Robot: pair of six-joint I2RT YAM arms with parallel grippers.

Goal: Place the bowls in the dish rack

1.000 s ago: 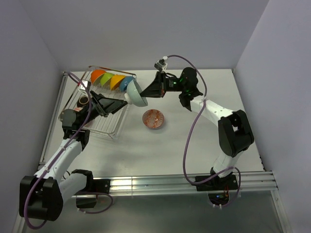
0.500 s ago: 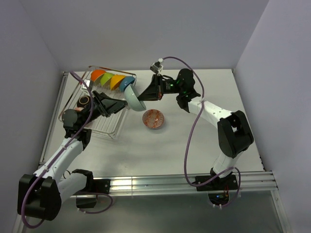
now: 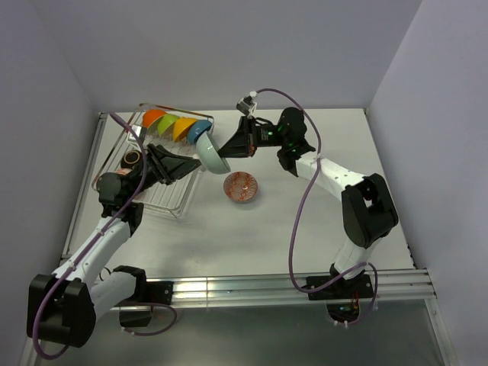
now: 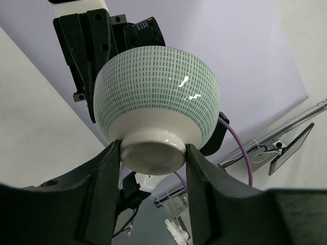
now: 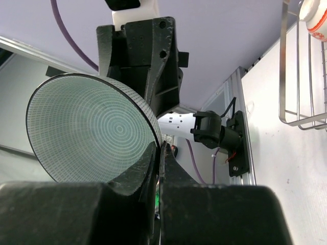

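Note:
A pale teal patterned bowl (image 3: 212,155) hangs in the air beside the dish rack (image 3: 162,203), held between both arms. My right gripper (image 3: 227,149) is shut on its rim; the right wrist view shows the rim pinched between the fingers (image 5: 159,148) and the bowl's ringed inside (image 5: 89,127). My left gripper (image 3: 197,163) is closed on the bowl's foot, with its fingers (image 4: 110,173) touching both sides under the bowl (image 4: 158,97). Orange (image 3: 155,118), green (image 3: 169,123), yellow-orange (image 3: 183,128) and blue (image 3: 200,130) bowls stand in the rack's back row. A brown-red bowl (image 3: 242,187) sits on the table.
A small brown cup (image 3: 132,158) lies in the rack's left part. The rack's wire corner (image 5: 296,120) shows at the right of the right wrist view. Walls close the table on three sides, and a metal rail (image 3: 290,286) runs along the near edge.
The right arm held the teal bowl almost still at the left gripper. The left gripper, wide open a second ago, has closed onto the bowl's foot.

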